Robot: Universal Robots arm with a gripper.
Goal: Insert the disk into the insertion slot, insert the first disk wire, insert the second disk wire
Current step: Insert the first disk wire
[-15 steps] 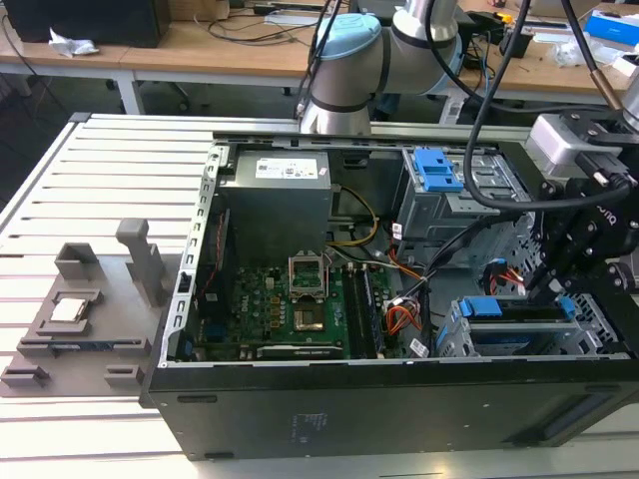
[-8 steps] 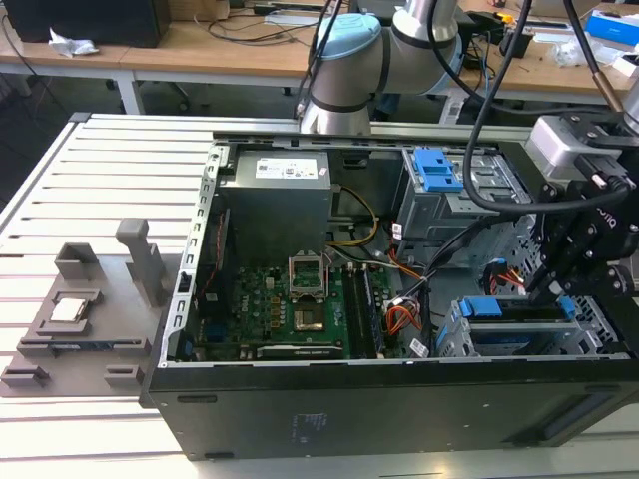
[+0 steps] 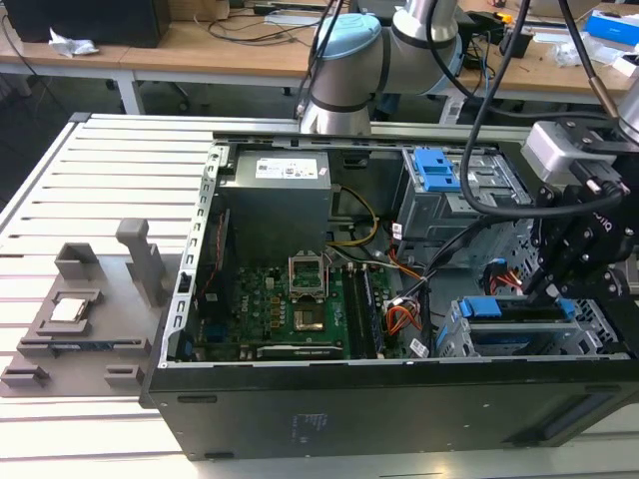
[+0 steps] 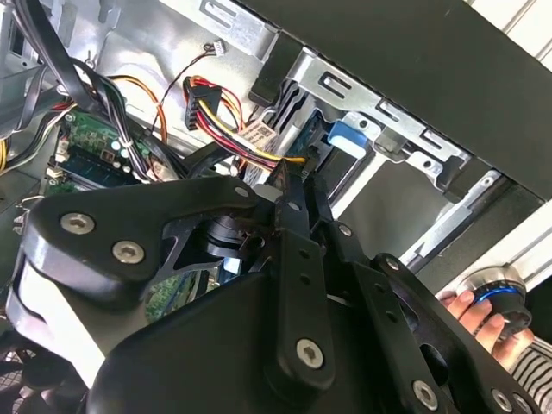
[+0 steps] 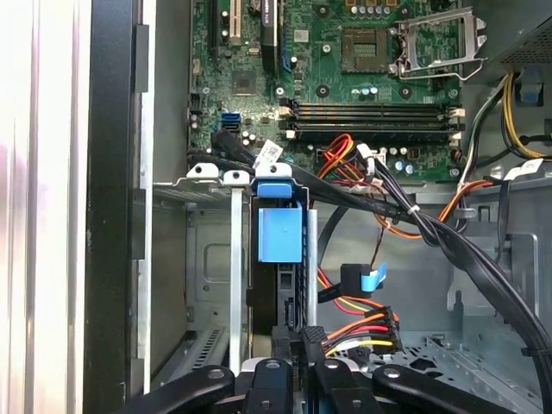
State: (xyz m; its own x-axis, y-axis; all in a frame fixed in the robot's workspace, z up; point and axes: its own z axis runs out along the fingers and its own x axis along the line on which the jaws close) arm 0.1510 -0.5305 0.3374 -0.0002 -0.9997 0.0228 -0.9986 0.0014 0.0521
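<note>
The disk [image 5: 280,234], blue carrier outward, sits upright inside the insertion slot [image 5: 210,259] at the open computer case's [image 3: 349,409] front corner, on the exterior view's right. The gripper [image 5: 301,338] hangs directly over it, fingers [image 4: 297,207] drawn close together, pinching the end of a red, yellow and black wire bundle [image 5: 358,328] just beside the disk's edge. The case rests on a slatted table [image 3: 90,180].

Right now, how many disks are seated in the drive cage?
1. The disk, in its blue carrier, sits in the insertion slot at the exterior view's right end of the case. Parts of the cage are hidden, so another could sit out of sight.
</note>
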